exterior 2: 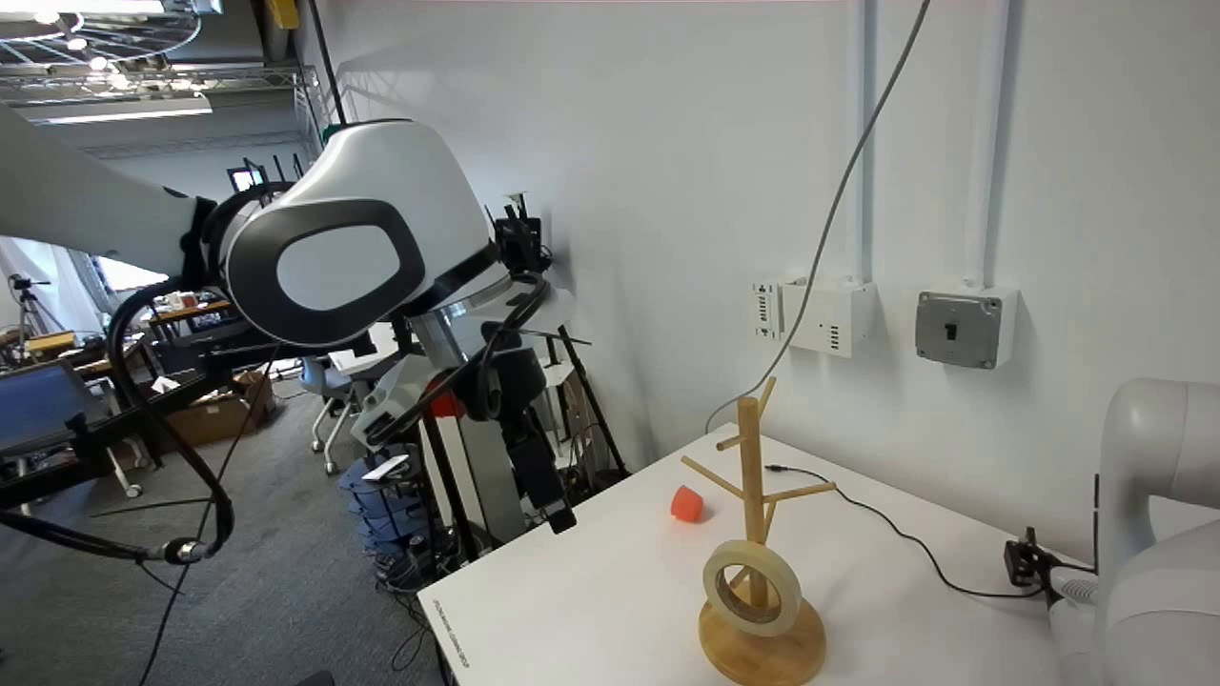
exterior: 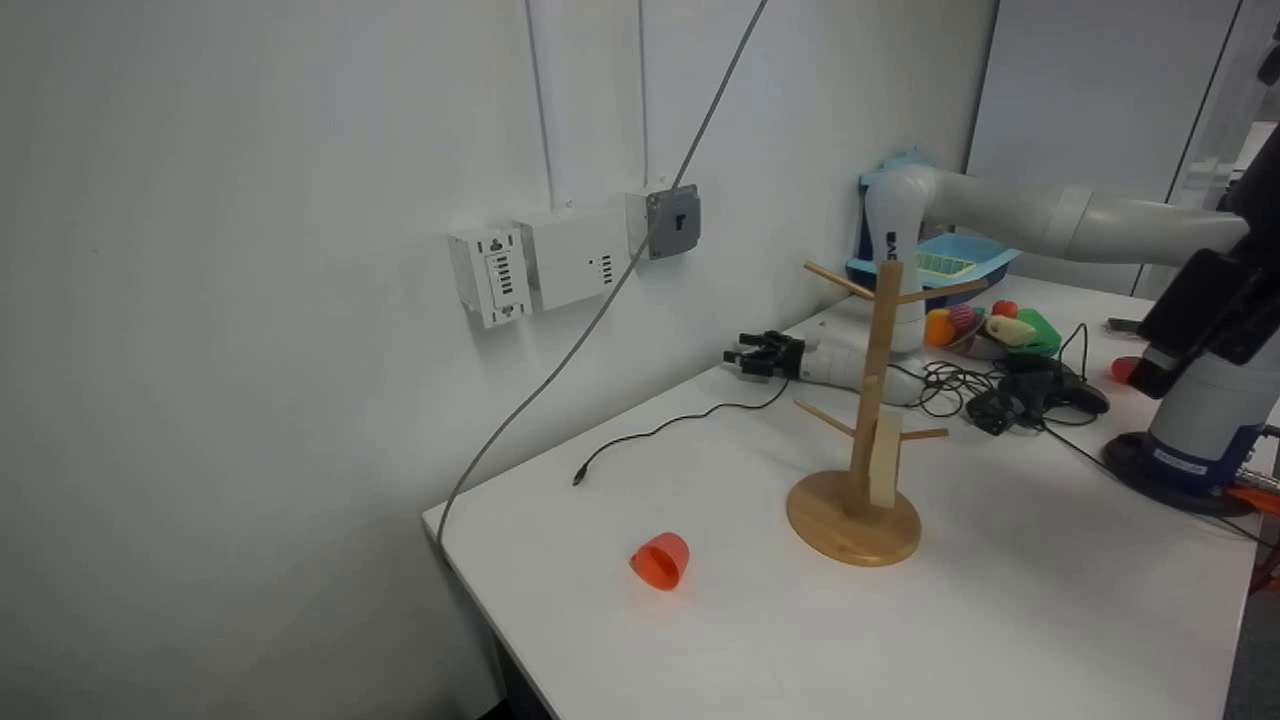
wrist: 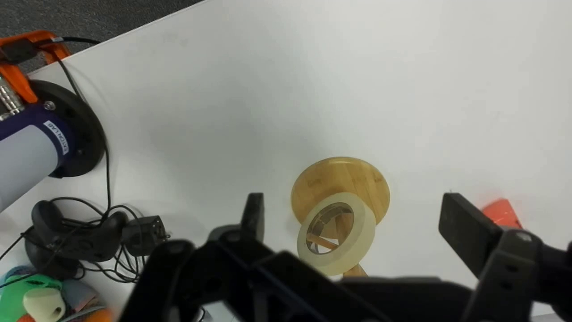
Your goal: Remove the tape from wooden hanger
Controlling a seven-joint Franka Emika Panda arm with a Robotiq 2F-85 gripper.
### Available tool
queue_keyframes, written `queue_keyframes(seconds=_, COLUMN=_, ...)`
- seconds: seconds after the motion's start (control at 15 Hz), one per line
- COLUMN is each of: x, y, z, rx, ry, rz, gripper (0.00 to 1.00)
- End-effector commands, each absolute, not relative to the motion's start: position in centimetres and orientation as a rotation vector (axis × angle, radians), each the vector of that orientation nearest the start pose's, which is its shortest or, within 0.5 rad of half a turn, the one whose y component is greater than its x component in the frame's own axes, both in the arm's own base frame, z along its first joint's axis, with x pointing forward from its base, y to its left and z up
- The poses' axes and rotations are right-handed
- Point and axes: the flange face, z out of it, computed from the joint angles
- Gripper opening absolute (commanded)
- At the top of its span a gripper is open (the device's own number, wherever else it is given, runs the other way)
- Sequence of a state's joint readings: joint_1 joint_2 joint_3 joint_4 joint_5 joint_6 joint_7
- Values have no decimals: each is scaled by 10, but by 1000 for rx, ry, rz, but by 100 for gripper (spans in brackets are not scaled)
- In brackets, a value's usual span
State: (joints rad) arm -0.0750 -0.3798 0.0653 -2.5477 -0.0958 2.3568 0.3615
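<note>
Behind the white desk runs a pale wall, with cables and a heap of toy food towards the back. An orange cup lies near the wooden hanger, which stands upright. The tape hangs around one of the low pegs; the peg shows through its open centre. Below is the round base; whether the tape touches it, I cannot tell.

As for progress, the removal does not look begun: the tape is on its peg, and the fingers are spread wide, holding nothing, well away from the hanger in both exterior views. I judge that everything is left to do: reach the ring, grip it, slide it off past the peg's tip and lift it clear without tipping the hanger.

Little can be read. In the wrist view, a label on the dark blue collar of a white column says "EATON LAB". Lettering on a white arm is too blurred to be sure of, and a line of print near the desk's edge is too small. No brand shows on the tape.
</note>
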Motion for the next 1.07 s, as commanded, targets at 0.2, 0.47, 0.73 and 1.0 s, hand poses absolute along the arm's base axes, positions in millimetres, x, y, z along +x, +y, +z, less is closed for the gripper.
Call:
queue_keyframes(seconds=0.2, x=430, y=-6, z=421, rx=-3154, ry=523, rz=-333, gripper=100)
queue_keyframes(seconds=0.47, x=430, y=-6, z=422, rx=-3158, ry=586, rz=-347, gripper=100)
queue_keyframes(seconds=0.73, x=458, y=17, z=399, rx=-3165, ry=622, rz=-364, gripper=100)
queue_keyframes(seconds=1.0, x=485, y=30, z=380, rx=-3202, ry=643, rz=-412, gripper=100)
